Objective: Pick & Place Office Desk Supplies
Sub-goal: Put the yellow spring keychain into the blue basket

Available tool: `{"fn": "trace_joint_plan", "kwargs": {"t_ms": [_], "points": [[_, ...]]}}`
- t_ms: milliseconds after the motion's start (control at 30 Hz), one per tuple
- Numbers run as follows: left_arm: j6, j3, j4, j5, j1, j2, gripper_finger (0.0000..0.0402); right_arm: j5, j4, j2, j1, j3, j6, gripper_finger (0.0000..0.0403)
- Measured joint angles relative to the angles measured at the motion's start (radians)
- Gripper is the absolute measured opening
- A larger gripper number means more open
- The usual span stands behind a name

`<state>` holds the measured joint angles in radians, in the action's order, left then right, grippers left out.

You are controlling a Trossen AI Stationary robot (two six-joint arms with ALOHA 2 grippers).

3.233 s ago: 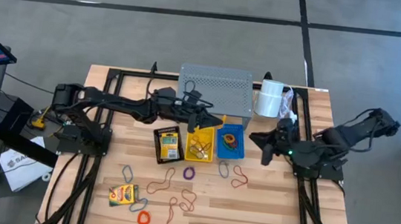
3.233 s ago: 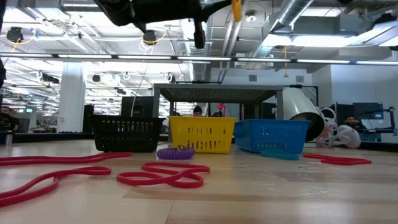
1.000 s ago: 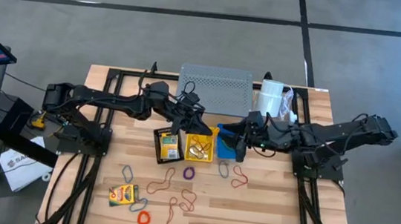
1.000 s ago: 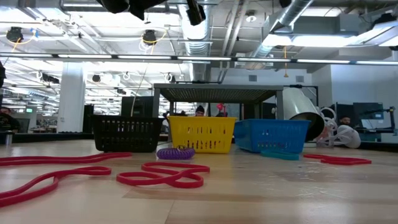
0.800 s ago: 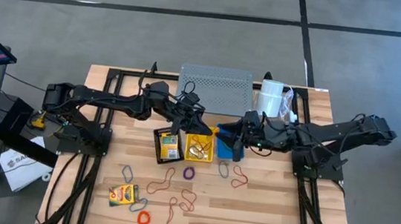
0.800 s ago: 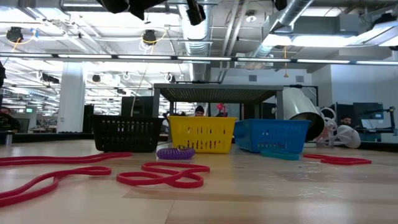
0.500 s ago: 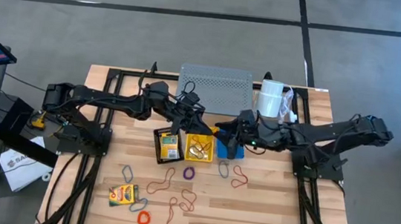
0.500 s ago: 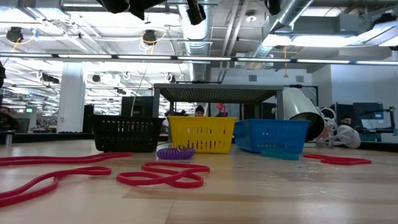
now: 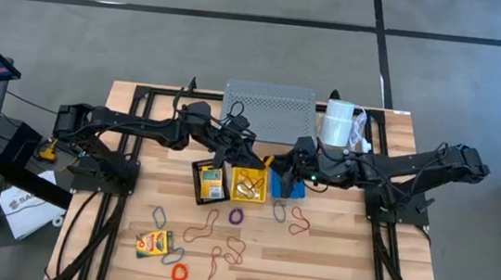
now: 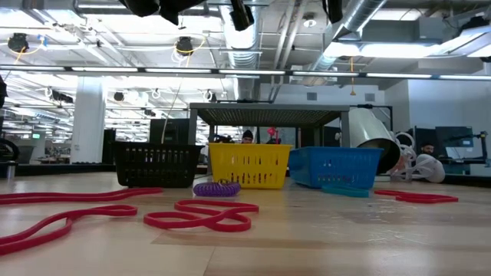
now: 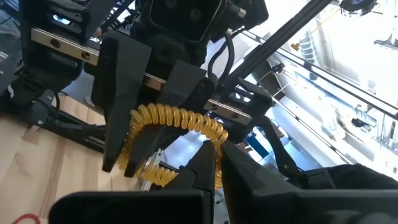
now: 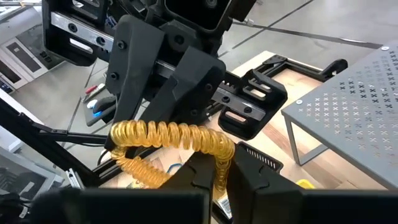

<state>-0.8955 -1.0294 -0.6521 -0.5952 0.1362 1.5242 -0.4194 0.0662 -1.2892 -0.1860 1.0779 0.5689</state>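
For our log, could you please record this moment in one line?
left claw: shut on yellow coil | right claw: shut on it too

Crayon box flat on table; rubber-band loops scattered beside.

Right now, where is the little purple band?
In the high view the purple band lies on the table just in front of the yellow basket, near the middle. In the low view it sits coiled before that same basket.
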Motion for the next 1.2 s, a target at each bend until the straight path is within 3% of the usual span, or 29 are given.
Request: {"fn": "trace_joint_plan", "kwargs": {"t_ms": [700, 900, 1033, 1200], "points": [[-0.027, 0.001, -0.009, -0.004, 0.033, -0.010, 0.0093, -0.031, 0.024, 0.125, 0.000, 0.000, 0.024, 0.0007], [-0.010, 0.000, -0.016, -0.068, 0.063, -0.087, 0.0096, -0.054, 0.203, 0.189, 0.000, 0.000, 0.060, 0.0007], [0.154, 0.000, 0.053, -0.058, 0.072, -0.215, 0.0093, -0.053, 0.396, 0.257, -0.002, 0.000, 0.146, 0.0006], [0.451, -0.001, 0.412, 0.090, 0.061, -0.437, 0.0069, -0.022, 0.634, 0.353, -0.003, 0.000, 0.258, 0.0006]]}}
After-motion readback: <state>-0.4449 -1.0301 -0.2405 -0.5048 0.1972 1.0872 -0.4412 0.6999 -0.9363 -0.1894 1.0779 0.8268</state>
